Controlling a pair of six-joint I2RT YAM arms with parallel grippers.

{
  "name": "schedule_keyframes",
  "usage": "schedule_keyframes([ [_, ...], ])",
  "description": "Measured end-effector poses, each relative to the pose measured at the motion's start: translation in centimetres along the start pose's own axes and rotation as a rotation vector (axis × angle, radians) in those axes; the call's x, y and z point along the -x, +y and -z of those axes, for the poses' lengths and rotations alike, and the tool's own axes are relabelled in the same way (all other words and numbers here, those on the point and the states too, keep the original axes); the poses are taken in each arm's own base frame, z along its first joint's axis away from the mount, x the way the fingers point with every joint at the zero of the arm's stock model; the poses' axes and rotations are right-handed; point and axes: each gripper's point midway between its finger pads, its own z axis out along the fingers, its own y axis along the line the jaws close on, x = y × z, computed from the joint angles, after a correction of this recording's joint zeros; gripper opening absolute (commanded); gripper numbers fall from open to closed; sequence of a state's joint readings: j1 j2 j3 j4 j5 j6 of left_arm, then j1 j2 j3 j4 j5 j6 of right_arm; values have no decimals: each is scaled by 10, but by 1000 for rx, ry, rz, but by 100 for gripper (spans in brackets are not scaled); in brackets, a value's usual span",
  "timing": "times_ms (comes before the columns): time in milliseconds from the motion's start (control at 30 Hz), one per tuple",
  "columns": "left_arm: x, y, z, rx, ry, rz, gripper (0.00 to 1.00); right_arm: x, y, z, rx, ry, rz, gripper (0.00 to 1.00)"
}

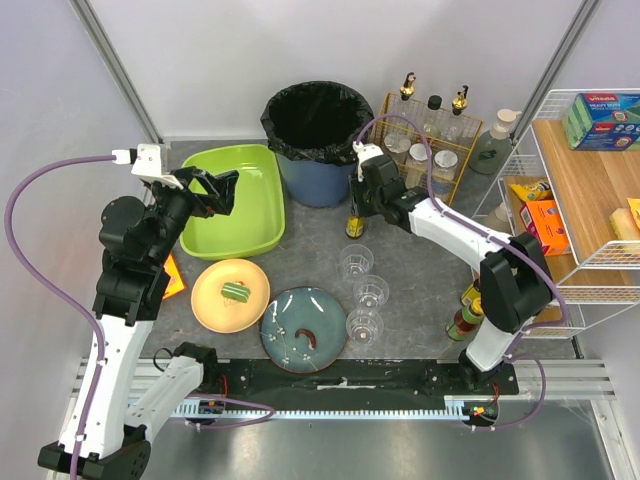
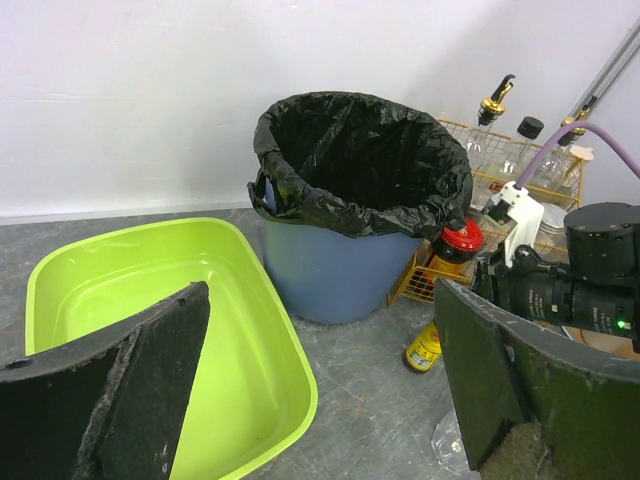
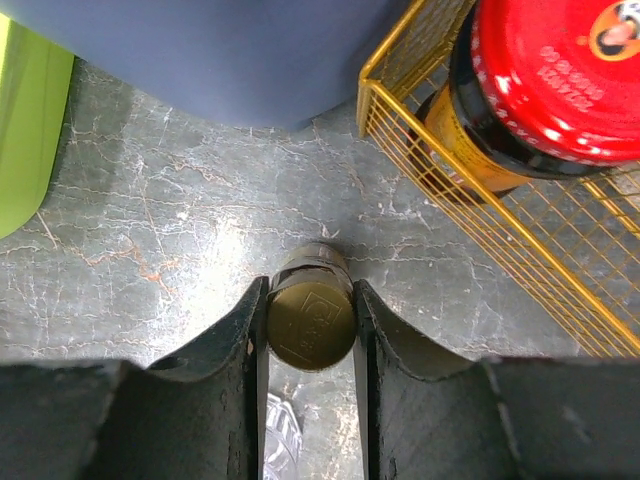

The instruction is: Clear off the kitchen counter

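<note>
On the grey kitchen counter (image 1: 310,240), a small dark bottle (image 1: 355,222) with a gold cap (image 3: 311,325) stands between the blue bin and the gold wire caddy. My right gripper (image 3: 310,300) comes down over it, and both fingers press the sides of the cap. The left wrist view shows the same bottle (image 2: 424,347) by its yellow label. My left gripper (image 1: 215,190) hangs wide open and empty over the lime-green tub (image 1: 235,200). A yellow plate (image 1: 230,295) carrying a green item, a teal plate (image 1: 303,328) and three clear glasses (image 1: 364,290) lie nearer the front.
A blue bin (image 1: 318,140) lined with a black bag stands at the back. The gold wire caddy (image 1: 425,140) of bottles is to its right, with a red-capped bottle (image 3: 555,75) inside. A white wire rack (image 1: 580,200) borders the right edge, with jars (image 1: 465,310) beside it.
</note>
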State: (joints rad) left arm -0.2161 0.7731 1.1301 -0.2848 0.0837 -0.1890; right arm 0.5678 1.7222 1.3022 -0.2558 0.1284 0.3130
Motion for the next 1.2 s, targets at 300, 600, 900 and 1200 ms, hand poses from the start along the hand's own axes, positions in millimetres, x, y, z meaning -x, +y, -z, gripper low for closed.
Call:
schedule_keyframes([
  [300,0,0,0,0,0,0,98,42,-20,54,-75,-121,-15,7],
  [600,0,0,0,-2,1,0,98,104,-80,111,-282,-317,-98,4],
  [900,-5,-3,-4,-20,18,2,98,91,-112,100,-420,-339,-183,5],
  [1200,-5,-3,-4,-20,18,2,98,74,-126,54,-443,-293,-232,6],
])
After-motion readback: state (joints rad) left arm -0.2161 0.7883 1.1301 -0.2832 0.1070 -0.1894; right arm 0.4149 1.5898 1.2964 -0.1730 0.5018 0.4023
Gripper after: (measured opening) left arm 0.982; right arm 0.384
